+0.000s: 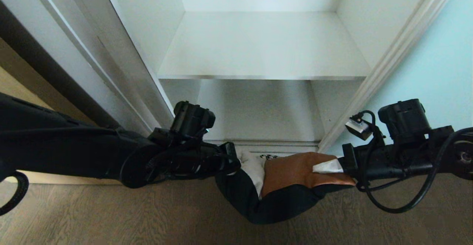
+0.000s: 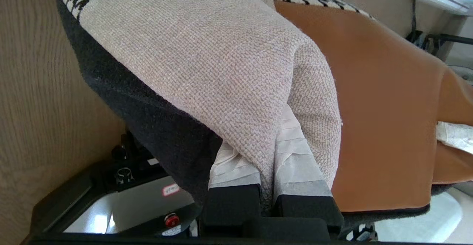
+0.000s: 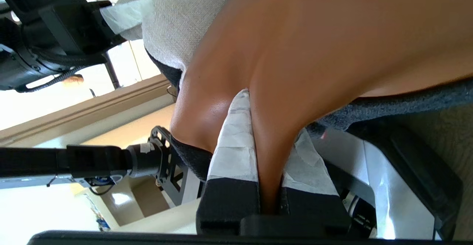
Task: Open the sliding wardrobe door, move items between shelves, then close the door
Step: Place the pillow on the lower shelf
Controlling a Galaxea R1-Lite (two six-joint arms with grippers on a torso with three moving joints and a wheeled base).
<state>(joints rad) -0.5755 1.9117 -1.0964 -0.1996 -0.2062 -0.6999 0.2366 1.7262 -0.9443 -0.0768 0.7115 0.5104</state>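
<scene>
head view shows your wardrobe already open; the cushion hangs low between both arms, the left gripper and right gripper each pinching a fold. you've yet to place it on the bare shelf and close up.

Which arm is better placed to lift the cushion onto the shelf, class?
Neither alone. The left gripper pinches the cushion by its cream corner, the right gripper its orange corner. It sags between them below the shelf, so both should probably lift together.
</scene>
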